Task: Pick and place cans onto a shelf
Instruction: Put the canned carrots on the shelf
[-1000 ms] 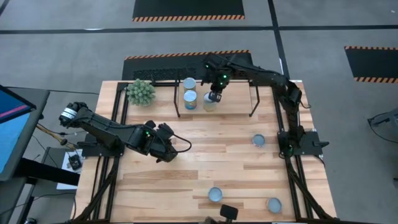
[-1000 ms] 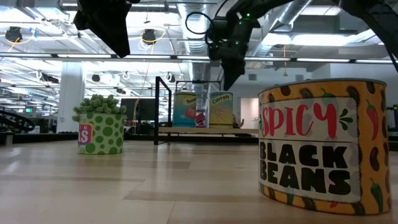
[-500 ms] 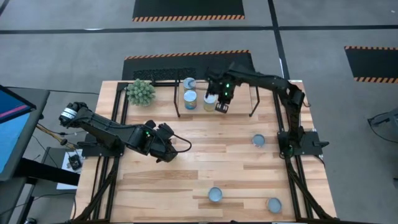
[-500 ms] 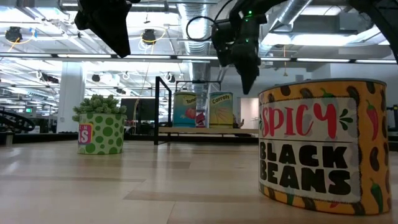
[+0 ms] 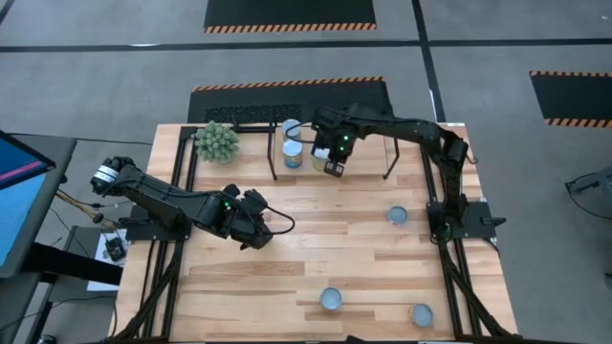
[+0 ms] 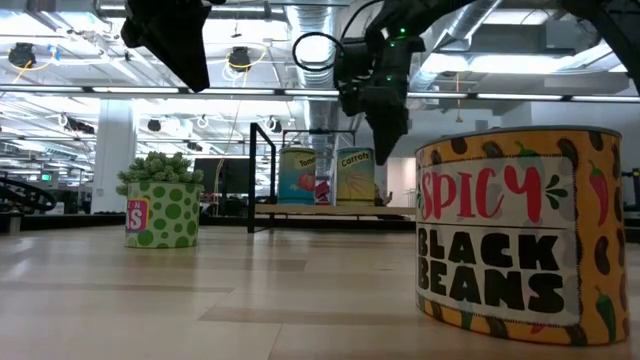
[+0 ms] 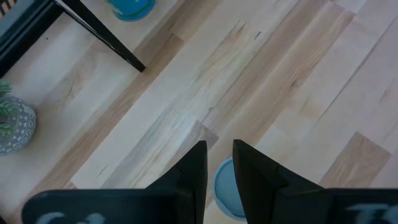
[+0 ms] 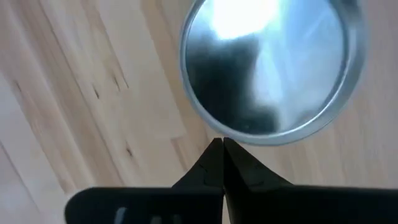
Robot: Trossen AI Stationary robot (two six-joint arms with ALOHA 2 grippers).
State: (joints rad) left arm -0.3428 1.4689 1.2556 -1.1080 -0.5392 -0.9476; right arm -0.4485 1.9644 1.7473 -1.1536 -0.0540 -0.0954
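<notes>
Currently the right gripper [image 5: 334,164] hangs above the shelf [image 5: 368,145], fingers pressed together and empty, tips beside the carrot can [image 8: 270,65], just below its rim. Three cans stand on the shelf beside and behind it; three more wait on the table [image 5: 287,239], the nearest [image 5: 397,216] well off toward the right arm's base. Left gripper [image 7: 217,165] idles low over the table, fingers nearly together, a can [image 7: 227,190] beyond its tips. Judgement: lift clear of the can tops before swinging away, then spread fully and centre over the next lid.
</notes>
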